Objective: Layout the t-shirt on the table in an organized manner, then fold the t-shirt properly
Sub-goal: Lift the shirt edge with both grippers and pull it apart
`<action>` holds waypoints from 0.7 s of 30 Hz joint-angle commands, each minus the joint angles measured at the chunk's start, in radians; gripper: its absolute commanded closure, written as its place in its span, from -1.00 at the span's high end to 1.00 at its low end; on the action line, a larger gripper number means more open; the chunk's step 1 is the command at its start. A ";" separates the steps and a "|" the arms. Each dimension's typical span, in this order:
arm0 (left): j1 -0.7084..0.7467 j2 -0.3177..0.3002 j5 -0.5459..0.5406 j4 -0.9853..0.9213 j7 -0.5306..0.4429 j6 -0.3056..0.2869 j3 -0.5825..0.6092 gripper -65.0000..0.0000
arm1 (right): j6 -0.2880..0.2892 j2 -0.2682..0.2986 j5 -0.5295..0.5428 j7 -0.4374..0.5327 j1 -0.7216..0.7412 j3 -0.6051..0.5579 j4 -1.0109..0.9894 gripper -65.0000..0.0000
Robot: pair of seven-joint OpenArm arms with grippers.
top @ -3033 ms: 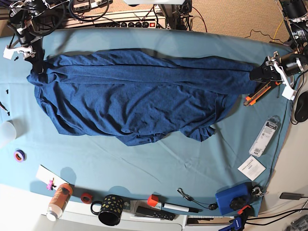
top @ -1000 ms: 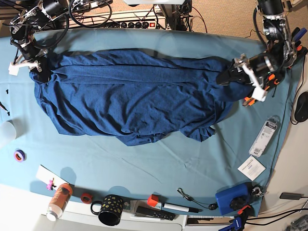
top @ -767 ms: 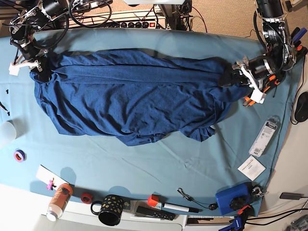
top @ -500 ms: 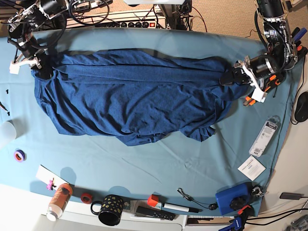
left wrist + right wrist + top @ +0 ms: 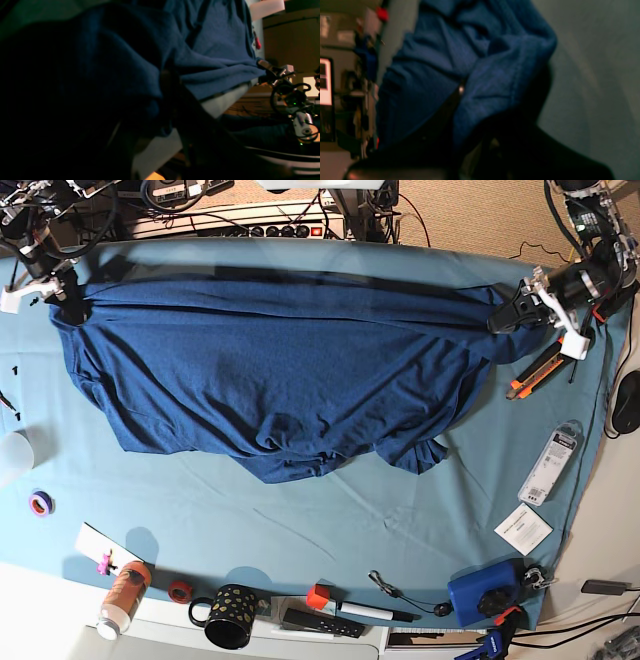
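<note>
Here, the t-shirt (image 5: 270, 370) hangs stretched across the far half of the table (image 5: 330, 520), its upper edge pulled taut between 2 hands and its lower part draping in folds onto the teal cloth. The left hand (image 5: 503, 320), at the base view's right, is pinched on 1 end of the fabric; its wrist view shows dark cloth bunched close against the lens (image 5: 120, 75). The right hand (image 5: 68, 298), at the base view's left, is clamped on the other end, with a hemmed fold (image 5: 500, 80) filling its wrist view. Beyond the shirt, an orange-handled tool (image 5: 535, 370) lies just beside the left hand. Along the near edge stand a spotted mug (image 5: 230, 615), an orange bottle (image 5: 122, 598) and a blue box (image 5: 482, 592).
</note>
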 commanded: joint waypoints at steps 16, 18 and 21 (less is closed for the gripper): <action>0.103 -0.034 -0.047 0.003 0.065 0.018 -0.012 -1.00 | 0.003 0.099 0.113 0.025 -0.100 0.065 0.014 -1.00; 0.119 -0.033 -0.062 0.003 0.077 0.017 -0.012 -1.00 | 0.003 0.099 0.113 0.025 -0.100 0.065 0.014 -1.00; 0.137 -0.033 -0.068 0.003 0.080 -0.005 -0.012 -1.00 | 0.003 0.099 0.114 0.025 -0.099 0.065 0.014 -1.00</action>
